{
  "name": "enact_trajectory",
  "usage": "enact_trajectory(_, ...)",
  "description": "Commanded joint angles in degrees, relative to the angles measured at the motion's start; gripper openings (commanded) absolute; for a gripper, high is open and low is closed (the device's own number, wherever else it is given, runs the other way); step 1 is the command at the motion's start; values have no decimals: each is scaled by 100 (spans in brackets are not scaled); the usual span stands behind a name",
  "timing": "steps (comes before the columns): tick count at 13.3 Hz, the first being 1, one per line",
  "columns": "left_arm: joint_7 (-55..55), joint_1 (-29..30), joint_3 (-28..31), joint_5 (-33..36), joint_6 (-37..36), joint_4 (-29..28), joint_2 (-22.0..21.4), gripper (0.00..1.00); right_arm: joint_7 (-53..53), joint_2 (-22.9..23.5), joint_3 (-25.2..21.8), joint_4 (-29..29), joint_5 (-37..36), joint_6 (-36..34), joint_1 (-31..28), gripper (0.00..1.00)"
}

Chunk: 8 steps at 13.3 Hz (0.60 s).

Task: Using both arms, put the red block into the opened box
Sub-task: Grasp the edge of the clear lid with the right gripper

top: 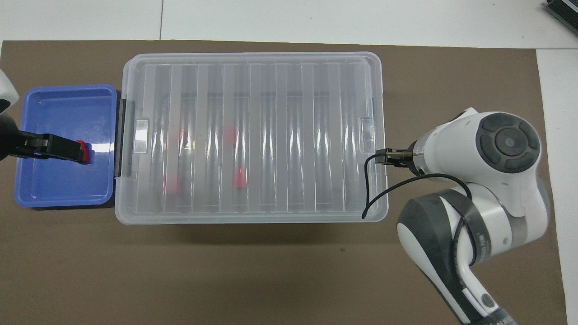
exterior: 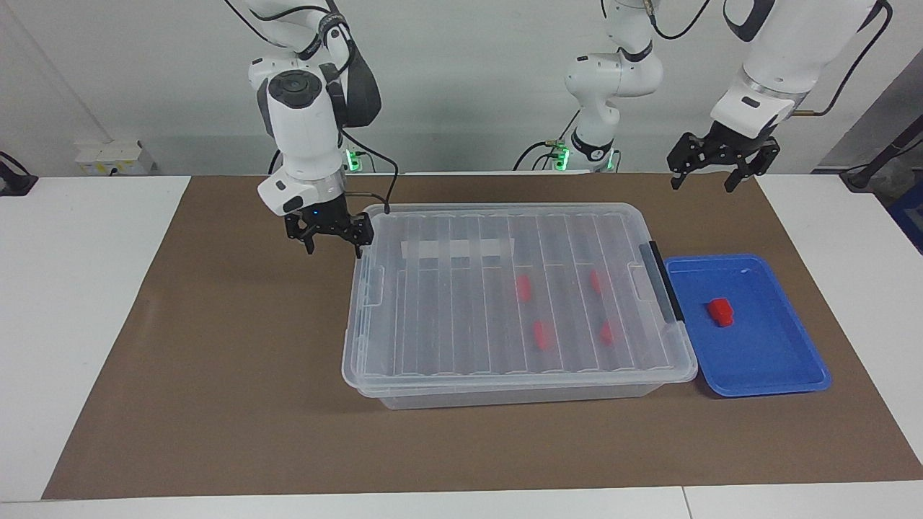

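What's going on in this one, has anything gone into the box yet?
The box has its ribbed lid on, with four red blocks already inside. A fifth red block lies in the blue tray beside it. The right gripper hangs open by the box's end toward the right arm, holding nothing. The left gripper waits open in the air above the mat near the tray.

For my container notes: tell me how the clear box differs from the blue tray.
The box is clear, deep, large and closed with a ribbed lid; the blue tray is opaque, shallow, smaller and open. Four red blocks show through the box's lid; one red block lies in the tray. Both are rectangular plastic, side by side on the brown mat.
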Motion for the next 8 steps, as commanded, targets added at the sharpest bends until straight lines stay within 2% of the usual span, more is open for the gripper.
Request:
enact_trajectory(1, -45, -5, 28, -17, 100, -142, -116, 100, -122, -62, 25, -102, -128, 33, -17, 100)
enact_trajectory(8, -45, -5, 19, -17, 100, -142, -125, 100, -61, 9, 25, -40, -93, 305, 133, 100)
